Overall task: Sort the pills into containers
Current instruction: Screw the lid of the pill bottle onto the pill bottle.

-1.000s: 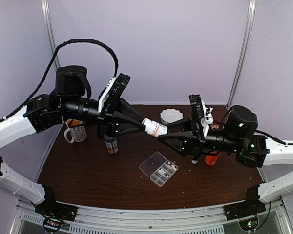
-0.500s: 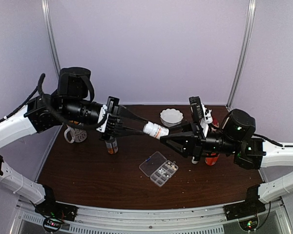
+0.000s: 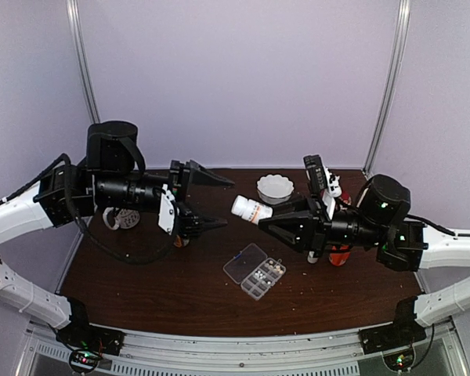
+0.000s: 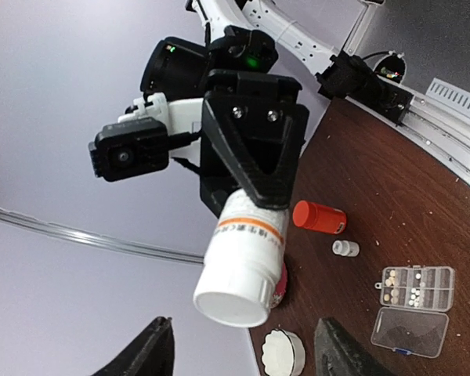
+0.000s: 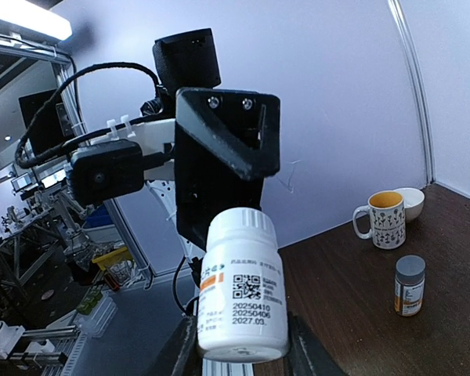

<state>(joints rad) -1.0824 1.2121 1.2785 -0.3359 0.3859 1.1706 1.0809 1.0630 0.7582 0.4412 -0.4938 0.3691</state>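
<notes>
The left gripper [image 3: 228, 204] has let go and drawn back, fingers spread — the white pill bottle [image 3: 251, 209] (cap on) now hangs pinched in the right gripper [image 3: 268, 218] alone. The left wrist and top external views plainly show pills [image 4: 399, 286] sitting in the organizer box [image 4: 411, 330] on the table [image 4: 392, 180].

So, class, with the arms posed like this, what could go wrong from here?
1. The right gripper alone holds the white bottle by its base end, tilted in mid-air. A slip could drop it toward the open organizer box and scatter its pills.
2. The left gripper hangs open facing the bottle's cap. An off-line approach could knock the bottle loose or strike the right gripper.
</notes>
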